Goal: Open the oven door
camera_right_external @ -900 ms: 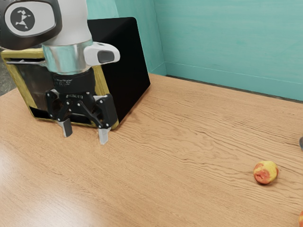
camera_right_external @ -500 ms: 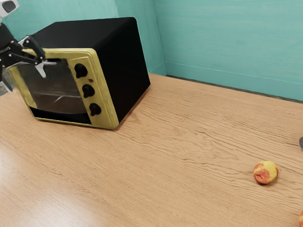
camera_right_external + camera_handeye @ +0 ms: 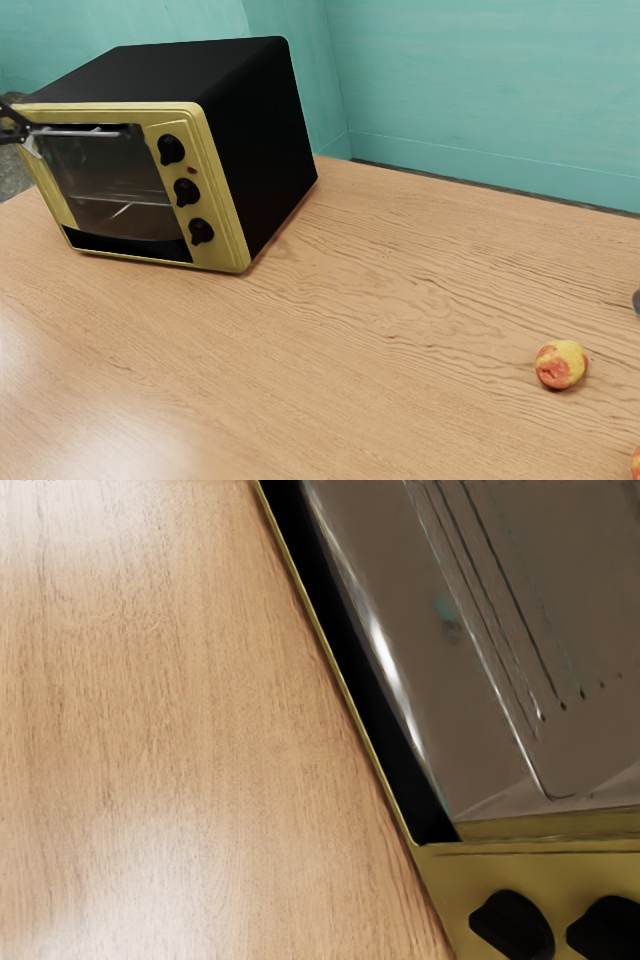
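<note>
My gripper (image 3: 13,127) is at the oven's upper front corner, the one away from the knobs, near one end of the door handle (image 3: 85,132). Contact with the handle: can't tell. Wide, narrow or holding something: can't tell either, the exterior view's left edge cuts me off.

Oven door (image 3: 108,190) is shut, set in the yellow front of the oven (image 3: 262,140), handle along its upper edge. Wire rack (image 3: 500,690) visible through the glass. My wrist view looks down on the door glass, the front's lower edge and the table (image 3: 170,730) beside it.

Three black knobs (image 3: 187,192) in a column on the oven's front, next to the door. Small red light (image 3: 191,170) between the upper two.

Red-yellow fruit (image 3: 562,364) on the table, well apart from the oven, off its black side. Farther out that way, cut by the exterior view's right edge: a dark grey thing (image 3: 636,303) and an orange-red one (image 3: 636,463). Teal wall (image 3: 480,90) behind the oven.
</note>
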You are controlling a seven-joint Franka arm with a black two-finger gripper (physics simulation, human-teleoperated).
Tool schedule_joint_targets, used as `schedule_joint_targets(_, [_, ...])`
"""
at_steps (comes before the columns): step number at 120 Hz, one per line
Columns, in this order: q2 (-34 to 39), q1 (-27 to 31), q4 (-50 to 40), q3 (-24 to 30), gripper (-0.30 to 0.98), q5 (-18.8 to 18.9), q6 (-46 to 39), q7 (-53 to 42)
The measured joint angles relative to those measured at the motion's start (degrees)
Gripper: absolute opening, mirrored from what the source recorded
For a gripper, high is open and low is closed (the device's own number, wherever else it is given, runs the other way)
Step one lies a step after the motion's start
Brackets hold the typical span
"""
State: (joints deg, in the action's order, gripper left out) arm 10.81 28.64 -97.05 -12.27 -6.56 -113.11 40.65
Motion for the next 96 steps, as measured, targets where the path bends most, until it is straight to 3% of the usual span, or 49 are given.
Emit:
schedule_joint_targets(8, [-0.1,9.0,-1.3,9.1,0.69,-0.1,-3.6,0.3])
schedule_joint_targets(18, [-3.9,12.1,0.2,12.9,0.69,-0.3,-8.0,0.6])
schedule_joint_targets(42, [-8.4,14.4,3.1,13.8,0.69,-1.6,-16.1,1.3])
schedule_joint_targets(77, [-13.2,16.3,8.1,13.7,0.68,-2.3,-19.8,1.8])
schedule_joint_targets(96, [-18.1,13.7,12.0,13.7,0.69,-2.3,-20.5,2.1])
